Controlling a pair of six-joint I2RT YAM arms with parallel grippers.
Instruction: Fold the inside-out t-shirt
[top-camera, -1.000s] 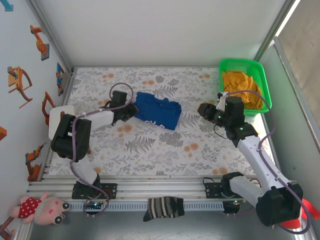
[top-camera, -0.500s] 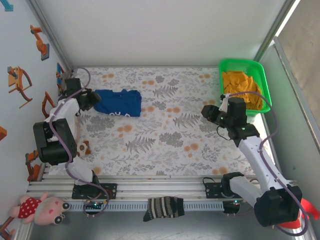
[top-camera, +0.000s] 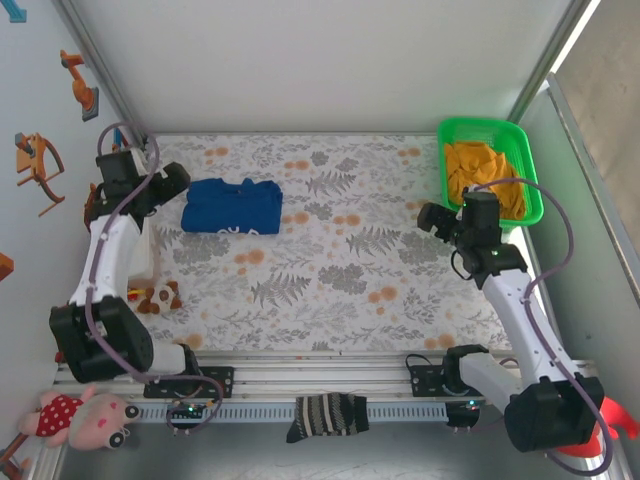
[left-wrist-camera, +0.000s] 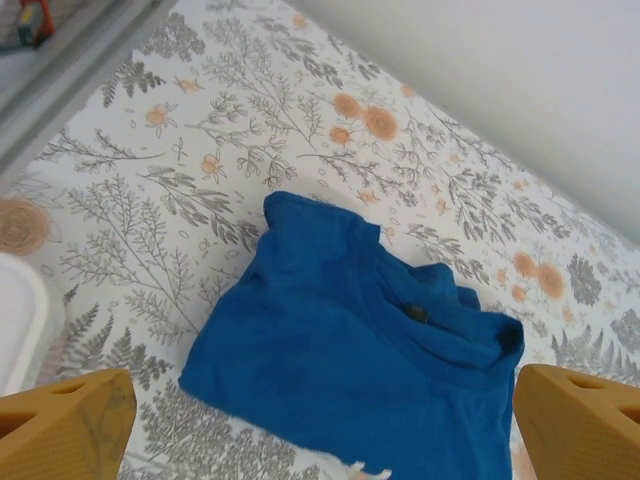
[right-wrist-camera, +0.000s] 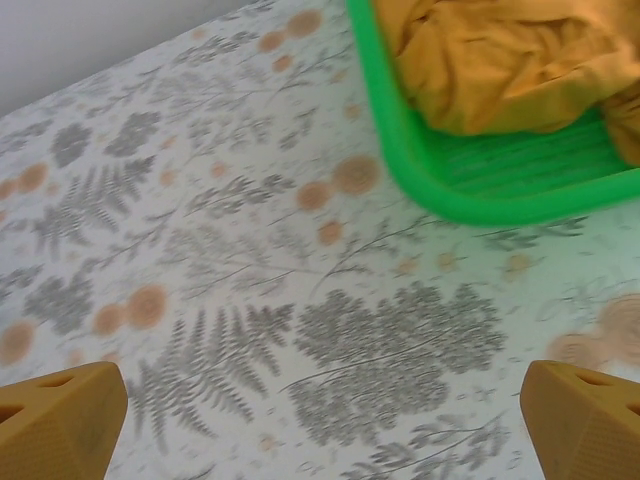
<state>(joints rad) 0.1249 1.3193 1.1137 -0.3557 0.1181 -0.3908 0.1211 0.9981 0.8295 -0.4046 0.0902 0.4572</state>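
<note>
No words, numbers or brand names are showing legibly anywhere. A few white marks are peeking out along the near edge of the blue t-shirt, too small to read. A dark tag is sitting at its collar, too blurred to read. The wall stickers are showing drawings, not lettering.

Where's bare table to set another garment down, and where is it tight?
Widest bare stretch: the middle of the table, between the t-shirt and the green basket. The near strip before the arm bases is free too. Crowded along the left edge: left gripper, t-shirt, small toy.
</note>
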